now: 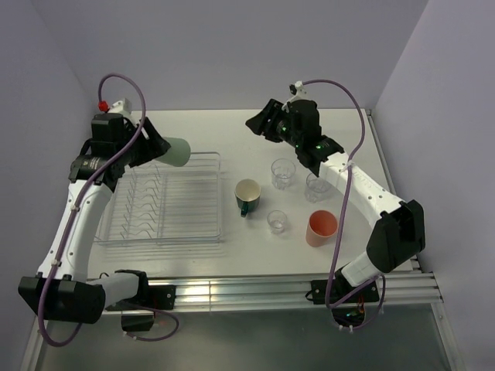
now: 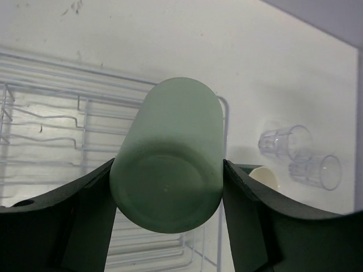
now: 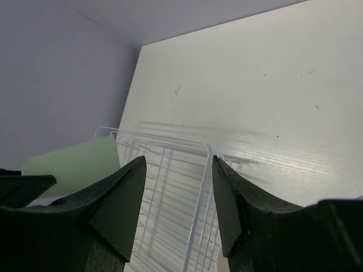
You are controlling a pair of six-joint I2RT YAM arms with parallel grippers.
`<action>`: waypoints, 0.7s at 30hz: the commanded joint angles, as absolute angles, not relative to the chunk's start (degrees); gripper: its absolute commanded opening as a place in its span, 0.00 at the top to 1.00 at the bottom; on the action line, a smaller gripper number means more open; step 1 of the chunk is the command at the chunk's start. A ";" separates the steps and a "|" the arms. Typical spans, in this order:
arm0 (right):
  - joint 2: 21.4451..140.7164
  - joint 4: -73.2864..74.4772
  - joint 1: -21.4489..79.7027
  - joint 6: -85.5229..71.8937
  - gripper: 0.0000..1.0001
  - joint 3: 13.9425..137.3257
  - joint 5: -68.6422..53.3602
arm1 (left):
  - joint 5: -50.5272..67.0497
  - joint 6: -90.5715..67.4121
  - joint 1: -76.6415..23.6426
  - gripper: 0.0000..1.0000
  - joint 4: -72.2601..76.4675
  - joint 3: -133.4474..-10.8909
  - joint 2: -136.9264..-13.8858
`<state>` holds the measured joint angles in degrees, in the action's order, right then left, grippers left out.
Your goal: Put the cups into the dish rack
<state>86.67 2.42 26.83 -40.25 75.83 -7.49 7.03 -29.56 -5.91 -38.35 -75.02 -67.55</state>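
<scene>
left wrist view — pale green tumbler [image 2: 170, 187] matte, opaque, flat-bottomed

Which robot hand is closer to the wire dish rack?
Left. The left gripper is over the wire dish rack, holding a pale green tumbler; the right gripper hangs open off its far right corner.

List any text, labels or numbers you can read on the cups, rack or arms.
None can be read.
Pale green tumbler, teal mug, salmon tumbler, clear glasses, dish rack: no print visible.
Left arm: faint pale marks on a dark joint, too small to read.
</scene>
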 commanded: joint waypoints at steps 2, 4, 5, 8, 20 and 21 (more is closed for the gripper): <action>85.60 4.04 26.63 -36.13 0.42 78.93 -3.61 | -0.08 -27.33 -9.31 1.00 -39.20 -76.90 -69.34; 85.69 4.22 26.63 -35.77 0.42 78.75 -3.34 | -4.20 -27.07 -10.81 1.00 -39.90 -77.08 -71.27; 85.87 4.39 26.63 -35.51 0.42 78.75 -3.34 | -5.18 -26.98 -11.33 1.00 -40.25 -77.25 -71.89; 86.13 4.83 26.63 -34.72 0.42 78.75 -3.08 | -8.34 -26.54 -12.92 1.00 -41.13 -77.61 -74.26; 87.19 6.15 26.63 -32.87 0.42 79.28 -2.81 | -13.80 -25.05 -15.03 1.00 -43.24 -79.98 -83.14; 87.27 6.15 26.63 -32.87 0.42 79.28 -2.81 | -14.58 -24.87 -15.12 1.00 -43.59 -80.33 -83.93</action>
